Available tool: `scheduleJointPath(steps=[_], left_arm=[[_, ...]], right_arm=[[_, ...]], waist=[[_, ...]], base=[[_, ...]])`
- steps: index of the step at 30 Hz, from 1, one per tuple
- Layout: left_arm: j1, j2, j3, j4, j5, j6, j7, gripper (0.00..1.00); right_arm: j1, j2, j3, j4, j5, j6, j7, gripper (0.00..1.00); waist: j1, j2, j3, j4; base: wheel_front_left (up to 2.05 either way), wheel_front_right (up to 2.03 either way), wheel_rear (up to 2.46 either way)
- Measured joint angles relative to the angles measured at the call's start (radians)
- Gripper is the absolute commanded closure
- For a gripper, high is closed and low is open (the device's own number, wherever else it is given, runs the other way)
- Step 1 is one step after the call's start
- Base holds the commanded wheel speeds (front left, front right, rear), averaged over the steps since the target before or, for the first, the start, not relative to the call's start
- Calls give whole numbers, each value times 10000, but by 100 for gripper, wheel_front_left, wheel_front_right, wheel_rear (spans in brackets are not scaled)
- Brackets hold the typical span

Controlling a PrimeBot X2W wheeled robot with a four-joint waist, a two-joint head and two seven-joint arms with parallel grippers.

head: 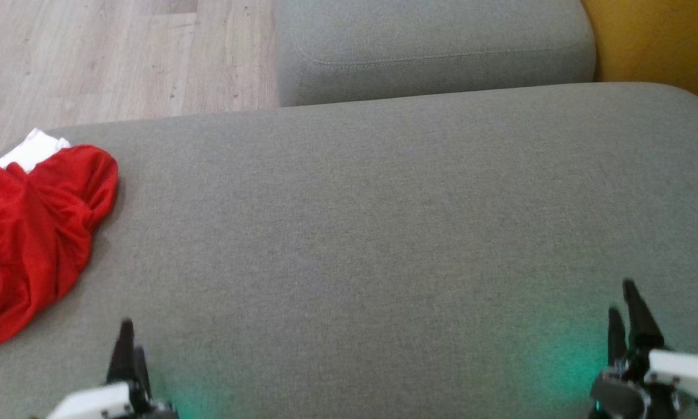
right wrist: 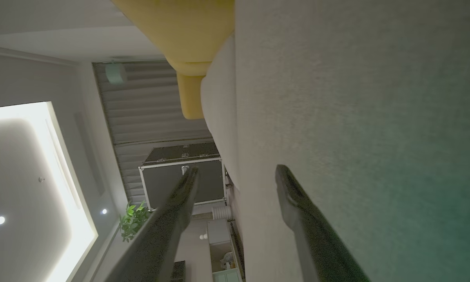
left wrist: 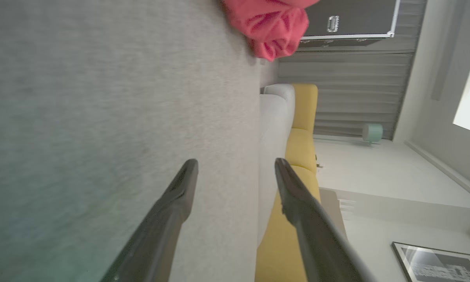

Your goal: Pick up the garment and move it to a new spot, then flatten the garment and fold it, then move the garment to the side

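Note:
The garment point(head: 34, 233), red mesh cloth, lies crumpled at the left edge of the grey cushion point(head: 383, 221), with a bit of white cloth point(head: 31, 148) at its far end. Its bunched end also appears at the top of the left wrist view point(left wrist: 274, 27). My left gripper point(head: 128, 337) hovers at the bottom left, a short way right of the garment and apart from it; the left wrist view has its fingers spread with nothing between them point(left wrist: 235, 164). At the bottom right my right gripper point(head: 622, 297) stands open and empty over bare cushion point(right wrist: 235, 172).
A second grey cushion point(head: 430, 46) adjoins the far edge, with a yellow seat point(head: 663, 41) at the far right. Wood floor point(head: 92, 58) lies beyond the far left. A dark metal-edged case point(left wrist: 352, 19) stands past the garment.

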Motion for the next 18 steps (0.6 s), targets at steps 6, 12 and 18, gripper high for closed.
scheduleJointPath(steps=[6, 12, 18], left_arm=[[285, -38, -92, 86, 98, 0, -144, 0], [285, -38, -138, -50, 577, 0, -326, 0], [286, -40, -142, -222, 1340, 2, -506, 0]], right_arm=[[281, 10, 230, 81, -69, 0, -115, 0], [281, 10, 345, 31, -454, 0, -295, 0], [281, 10, 339, -40, -1327, 0, -485, 0]], waist=[[0, 0, 6, 1], [0, 0, 4, 6], [0, 0, -3, 14]], base=[[0, 0, 0], [0, 0, 0], [0, 0, 0]])
